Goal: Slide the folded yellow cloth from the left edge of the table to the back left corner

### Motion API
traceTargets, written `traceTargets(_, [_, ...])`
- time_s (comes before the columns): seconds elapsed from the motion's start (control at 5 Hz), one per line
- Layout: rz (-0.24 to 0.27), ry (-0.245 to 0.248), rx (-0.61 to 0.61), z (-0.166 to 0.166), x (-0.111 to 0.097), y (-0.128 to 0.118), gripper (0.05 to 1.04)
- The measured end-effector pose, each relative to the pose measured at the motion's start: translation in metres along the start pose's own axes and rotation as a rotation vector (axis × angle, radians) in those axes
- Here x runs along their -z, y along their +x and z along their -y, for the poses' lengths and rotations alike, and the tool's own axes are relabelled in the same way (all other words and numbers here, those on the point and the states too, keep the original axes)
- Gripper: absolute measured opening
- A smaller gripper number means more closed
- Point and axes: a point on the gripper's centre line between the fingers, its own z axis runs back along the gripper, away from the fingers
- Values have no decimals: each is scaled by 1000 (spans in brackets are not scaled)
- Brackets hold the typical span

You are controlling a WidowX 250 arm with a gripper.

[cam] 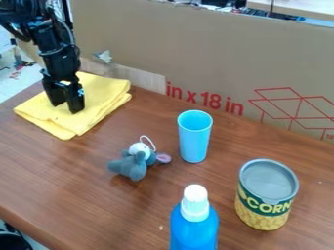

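Upper left of the table (85, 195), gripper (67, 107) points down at the folded yellow cloth (104, 93). Fingers parted, moderate gap, nothing held between them. Can't tell if tips touch the fabric. Cloth lies flat in layers, near the cardboard panel (196, 53). Mid-table: grey plush mouse (134, 165) with white cord loop, light-blue plastic cup (194, 136) upright near it. Nearer the camera: blue bottle (194, 227) with white cap, upright food can (266, 195) to its right.
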Motion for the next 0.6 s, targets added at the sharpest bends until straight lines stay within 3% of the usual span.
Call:
traceTargets(0.2, [20,-9,-54,-6,-5,12,1001])
traceTargets(0.6, [10,-5,-194,-11,-39,20,1001])
